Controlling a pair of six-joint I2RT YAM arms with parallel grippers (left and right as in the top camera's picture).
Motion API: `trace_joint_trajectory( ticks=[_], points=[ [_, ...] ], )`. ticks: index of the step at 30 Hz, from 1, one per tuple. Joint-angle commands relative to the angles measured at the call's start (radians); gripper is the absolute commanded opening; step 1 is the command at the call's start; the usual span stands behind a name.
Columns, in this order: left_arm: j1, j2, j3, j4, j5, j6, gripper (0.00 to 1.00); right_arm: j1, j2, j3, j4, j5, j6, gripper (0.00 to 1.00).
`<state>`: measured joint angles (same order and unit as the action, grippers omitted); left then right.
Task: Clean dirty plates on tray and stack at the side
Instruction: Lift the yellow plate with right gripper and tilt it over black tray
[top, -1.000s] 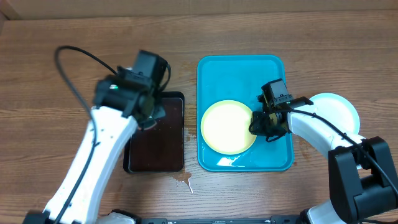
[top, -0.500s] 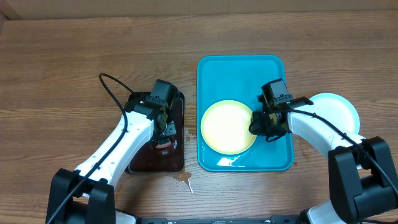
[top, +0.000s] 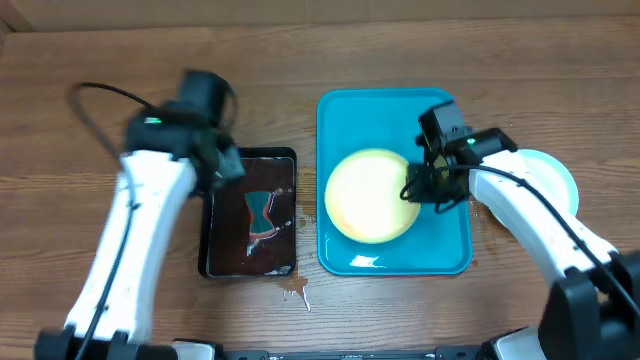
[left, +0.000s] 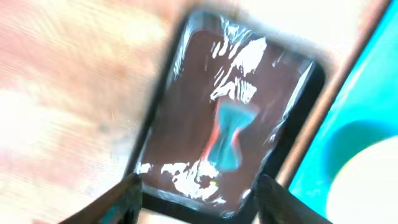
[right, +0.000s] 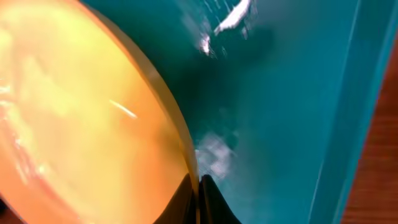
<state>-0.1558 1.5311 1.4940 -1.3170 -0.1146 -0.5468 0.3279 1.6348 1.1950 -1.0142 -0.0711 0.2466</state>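
1. Right wrist close-up: shows the right gripper (right: 199, 196) pinched shut on the thin rim of the pale yellow plate (right: 74, 106), with the wet floor of the turquoise tray (right: 292, 93) just behind.
2. Left wrist, blurred: shows the left gripper (left: 199, 190) with fingers apart and nothing between them, hovering above the black tray (left: 180, 124) of dark liquid, where a teal-and-red sponge (left: 229, 134) lies.
3. Overhead: places the plate above the turquoise tray, left of centre, gripped at its right edge. Puts a light blue plate (top: 556, 172) on the table just right of the tray, partly under the right arm.
4. Could lose the plate, judging by so narrow a pinch on a glossy, wet rim; would then drop back and splash. Could also knock the blue plate while carrying across.
5. Underneath: brown wood-grain table (top: 100, 60), with small spilled drops (top: 296, 292) before the black tray. Beyond the far edge, only a pale strip.
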Motion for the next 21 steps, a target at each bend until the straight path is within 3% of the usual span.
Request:
trace_joint_trajectory(
  ticks=[1,2,5,8,14,21],
  points=[
    [0.099,-0.098,0.248,-0.097,0.051,0.039,0.88,0.094,-0.051,0.178,-0.058,0.109,-0.07,0.04],
    [0.121,-0.11,0.3,-0.122,0.061,0.044,1.0,0.122,-0.051,0.207,-0.058,0.136,-0.078,0.04],
    [0.178,-0.143,0.431,-0.183,0.087,0.055,1.0,0.207,-0.051,0.261,-0.031,0.221,-0.081,0.04],
    [0.206,-0.202,0.522,-0.21,0.097,0.054,1.0,0.347,-0.047,0.269,0.108,0.306,-0.096,0.04],
    [0.206,-0.287,0.531,-0.238,0.079,0.054,1.0,0.53,-0.001,0.269,0.29,0.423,-0.138,0.04],
    [0.206,-0.324,0.531,-0.297,-0.017,0.054,1.0,0.653,0.053,0.269,0.333,0.618,-0.147,0.04]
  ],
)
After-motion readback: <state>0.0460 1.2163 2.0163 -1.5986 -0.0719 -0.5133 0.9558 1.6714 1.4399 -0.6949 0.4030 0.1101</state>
